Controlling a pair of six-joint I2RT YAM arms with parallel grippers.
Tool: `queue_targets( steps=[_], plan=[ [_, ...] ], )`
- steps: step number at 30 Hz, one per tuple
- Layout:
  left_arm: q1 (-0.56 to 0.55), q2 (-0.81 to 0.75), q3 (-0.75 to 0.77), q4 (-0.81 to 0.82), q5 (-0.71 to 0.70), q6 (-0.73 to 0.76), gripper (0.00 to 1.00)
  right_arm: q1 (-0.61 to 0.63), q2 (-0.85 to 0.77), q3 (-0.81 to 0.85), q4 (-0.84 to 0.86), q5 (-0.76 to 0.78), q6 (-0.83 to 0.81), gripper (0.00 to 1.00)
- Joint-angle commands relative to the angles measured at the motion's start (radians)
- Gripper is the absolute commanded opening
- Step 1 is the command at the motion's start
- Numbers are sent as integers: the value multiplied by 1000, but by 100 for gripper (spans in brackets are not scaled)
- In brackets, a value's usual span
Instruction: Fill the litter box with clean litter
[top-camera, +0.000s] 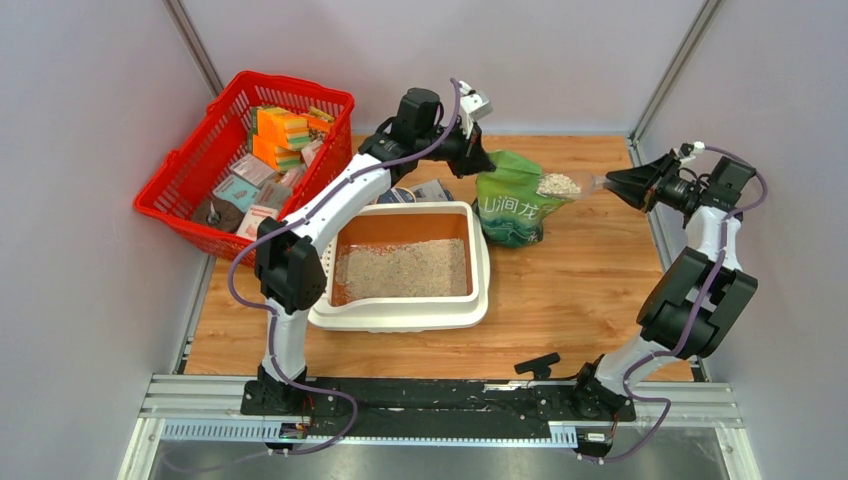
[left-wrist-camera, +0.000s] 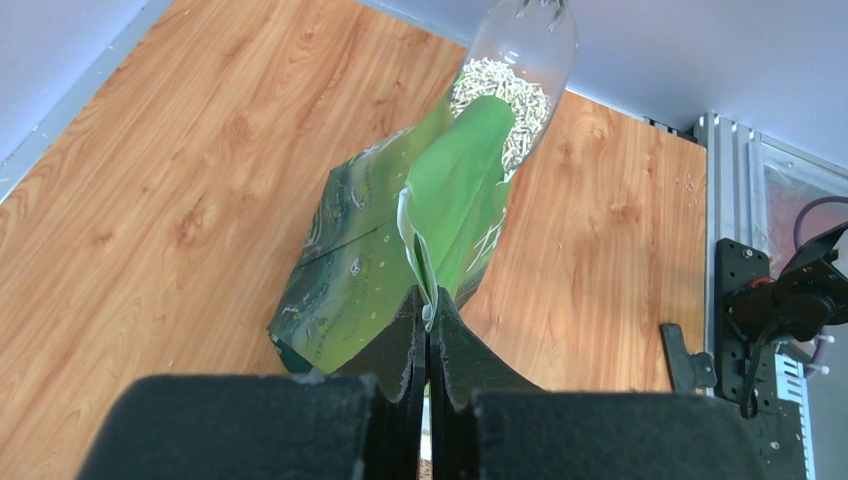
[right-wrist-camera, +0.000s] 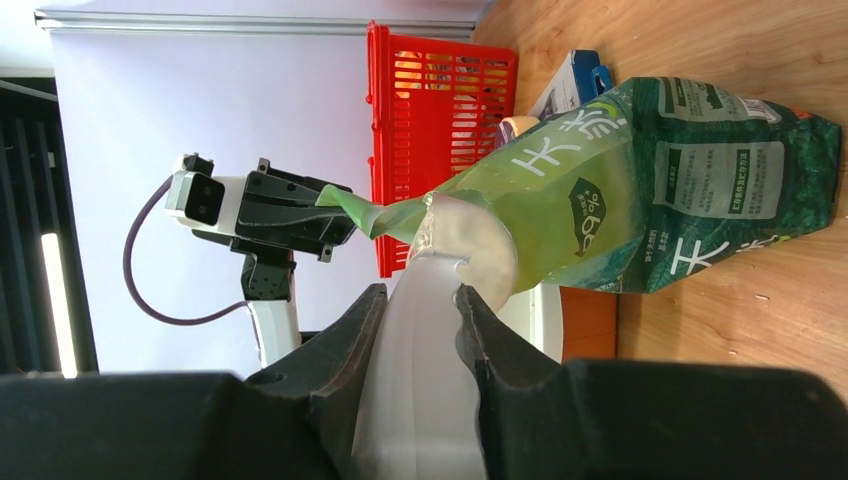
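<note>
Pinching bag, left jaws; right jaws clasp scoop, seemingly full.

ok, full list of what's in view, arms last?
litter box: 1, cream-white, orange-brown inside, table centre
litter: beige-grey layer over the box floor; more in the scoop
bag: 1, green printed, upright right of the box, top open
scoop: 1, clear, loaded, at the bag mouth
basket: 1, red, far left
packets: several, orange and mixed, in the basket
pack: 1, blue-white, behind the box, mostly hidden
clamp: 1, black, near rail
table: 1, wood
left claw: shut on the bag's top edge
right claw: shut on the scoop handle
</note>
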Motion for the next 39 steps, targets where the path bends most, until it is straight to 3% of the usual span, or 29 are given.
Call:
queue_targets(
  steps=[1, 23, 26, 35, 39],
  plan=[
    [28, -26, 84, -2, -13, 21, 0, -18, -39, 41, -44, -32, -49, 0],
    [35, -1, 113, 2, -35, 21, 1, -38, -55, 74, -90, -73, -54, 0],
    [35, 2, 116, 2, -45, 18, 4, -38, -59, 72, -91, -78, -54, 0],
    [36, 4, 115, -1, -59, 18, 28, -36, -58, 69, -114, -100, -58, 0],
    [36, 4, 116, -4, -62, 19, 29, -35, -55, 75, -157, -110, -98, 0]
  ],
)
